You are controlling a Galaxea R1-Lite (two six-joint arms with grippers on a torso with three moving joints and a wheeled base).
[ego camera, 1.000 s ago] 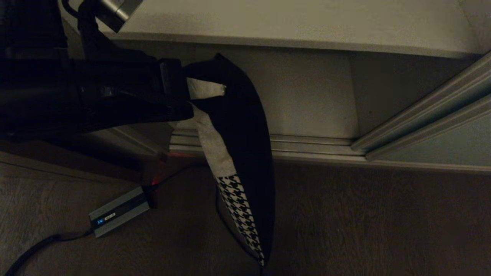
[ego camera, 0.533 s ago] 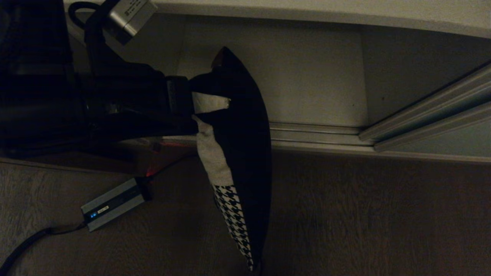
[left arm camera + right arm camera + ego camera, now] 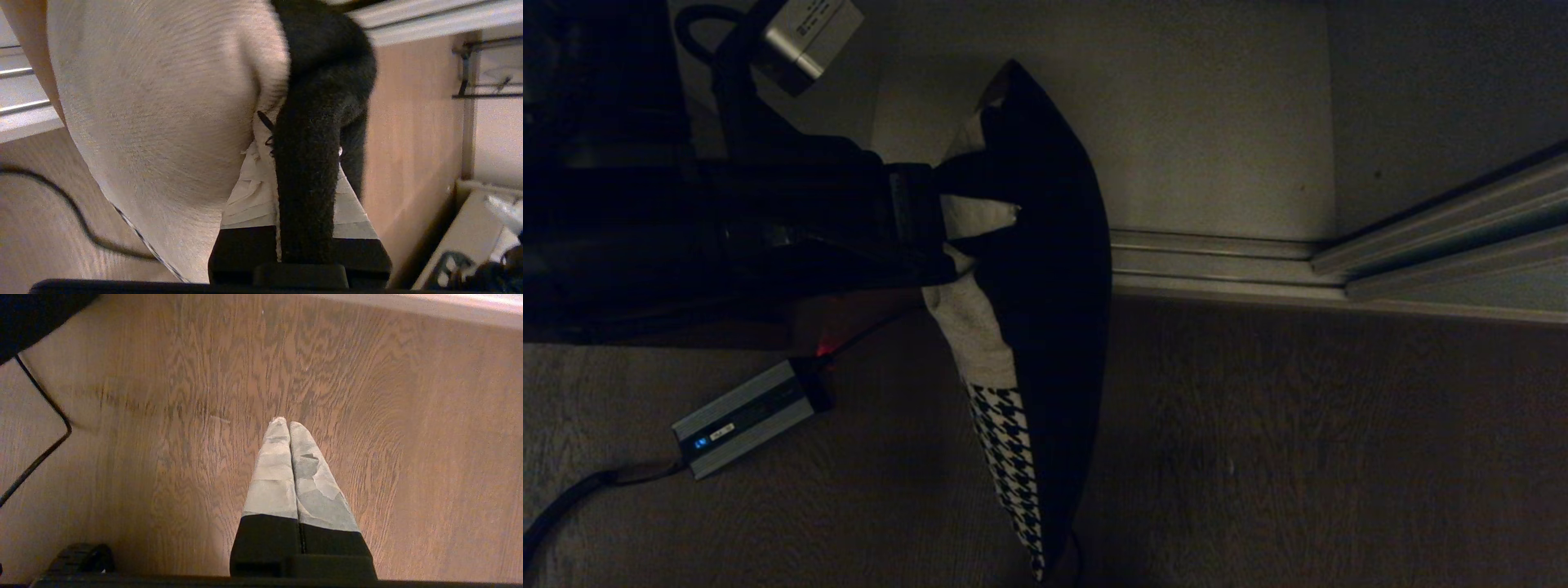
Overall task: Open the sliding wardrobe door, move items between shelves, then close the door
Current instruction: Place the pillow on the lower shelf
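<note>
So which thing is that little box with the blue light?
Start at the ribbed metal floor track below the open wardrobe, then come down onto the wood floor on the robot's left. The small silver box lies there, left of the hanging cushion, flat, with a black cable.

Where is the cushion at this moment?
In the head view the cushion hangs at centre, pinched near its top by the left gripper, above the wood floor, with the silver box to its left.
</note>
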